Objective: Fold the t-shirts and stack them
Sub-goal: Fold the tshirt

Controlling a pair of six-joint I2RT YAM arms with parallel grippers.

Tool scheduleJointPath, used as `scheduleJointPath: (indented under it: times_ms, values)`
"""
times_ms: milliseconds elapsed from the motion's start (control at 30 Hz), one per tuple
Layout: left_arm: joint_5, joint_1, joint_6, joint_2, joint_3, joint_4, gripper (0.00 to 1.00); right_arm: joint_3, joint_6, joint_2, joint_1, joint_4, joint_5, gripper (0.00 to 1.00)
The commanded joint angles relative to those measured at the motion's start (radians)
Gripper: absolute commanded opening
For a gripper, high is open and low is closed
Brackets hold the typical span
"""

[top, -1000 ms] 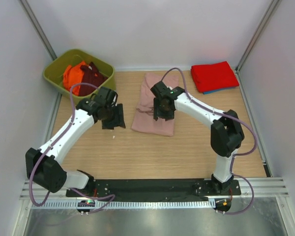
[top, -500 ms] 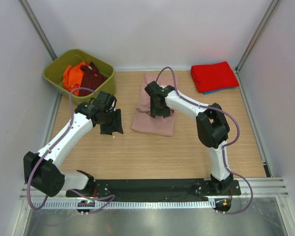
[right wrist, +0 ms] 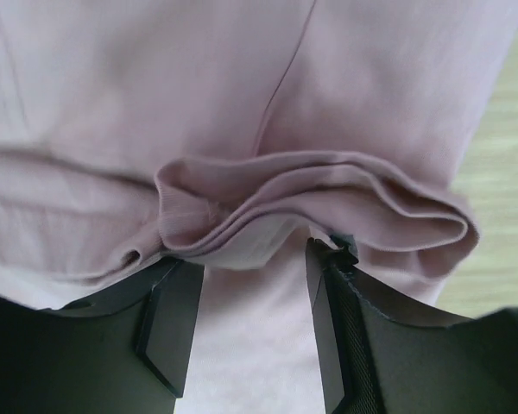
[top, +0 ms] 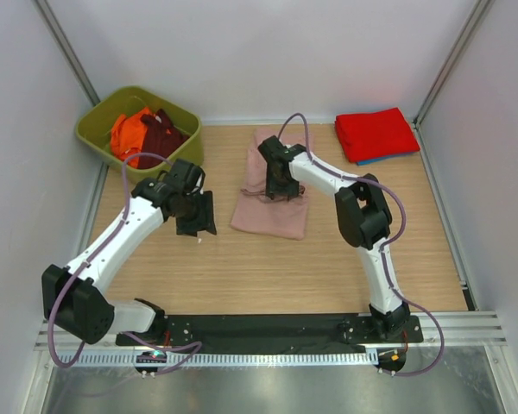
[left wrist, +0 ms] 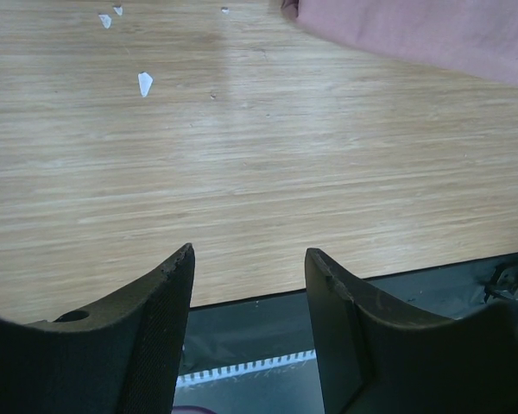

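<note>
The dusty-pink t-shirt (top: pixel 270 200) lay in the middle of the counter (top: pixel 285 267), folded into a long shape that ran away from the arms. The right pincer (right wrist: pixel 255 250) stood over its far half, pointing down at the cloth. Its two fingers were apart, with flat pink cloth showing in the gap between them. A raised bunch of several folds lay across the tips and touched the right finger (right wrist: pixel 332 285). From the wrist view I could not tell if this bunch was really pinched or only rested there. A seam line ran along the cloth beyond the bunch.

The left pincer (left wrist: pixel 249 254) was to the left of the pink t-shirt, clearly apart from it, above bare wood. Its fingers were wide apart and had hold of nothing. Some small white scraps (left wrist: pixel 144 83) lay on the counter ahead of it.

In the far left corner a green bin (top: pixel 99 121) held an orange t-shirt (top: pixel 128 134) and a maroon t-shirt (top: pixel 162 134), both crumpled and touching each other. In the far right corner a red t-shirt (top: pixel 375 131) lay folded on top of a blue t-shirt (top: pixel 382 159), of which only the near edge showed.
</note>
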Motion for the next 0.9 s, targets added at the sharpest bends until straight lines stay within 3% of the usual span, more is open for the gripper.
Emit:
scheduleJointPath:
  times_ms: [0, 267, 400, 500, 533, 667, 867]
  values:
    - [0.018, 0.003, 0.029, 0.011, 0.041, -0.012, 0.55, 0.105, -0.021, 0.025, -0.07, 0.058, 0.018, 0.57]
    - [0.076, -0.003, 0.041, 0.097, 0.094, 0.02, 0.57, 0.396, -0.11, 0.148, -0.13, -0.004, -0.074, 0.68]
    - [0.145, -0.003, 0.047, 0.201, 0.157, 0.058, 0.63, 0.379, -0.124, 0.098, -0.131, -0.112, -0.117, 0.71]
    - [0.213, -0.003, 0.031, 0.316, 0.183, 0.101, 0.66, 0.178, -0.145, -0.108, -0.136, -0.092, -0.21, 0.77]
    - [0.22, -0.002, 0.028, 0.316, 0.183, 0.115, 0.66, 0.123, -0.149, -0.109, -0.137, -0.094, -0.21, 0.77]
    - [0.222, -0.003, 0.034, 0.405, 0.203, 0.155, 0.67, -0.243, -0.164, -0.366, -0.195, -0.014, -0.423, 0.85]
    - [0.248, 0.0, 0.055, 0.456, 0.209, 0.239, 0.65, -0.652, -0.195, -0.575, -0.217, 0.19, -0.537, 0.8]
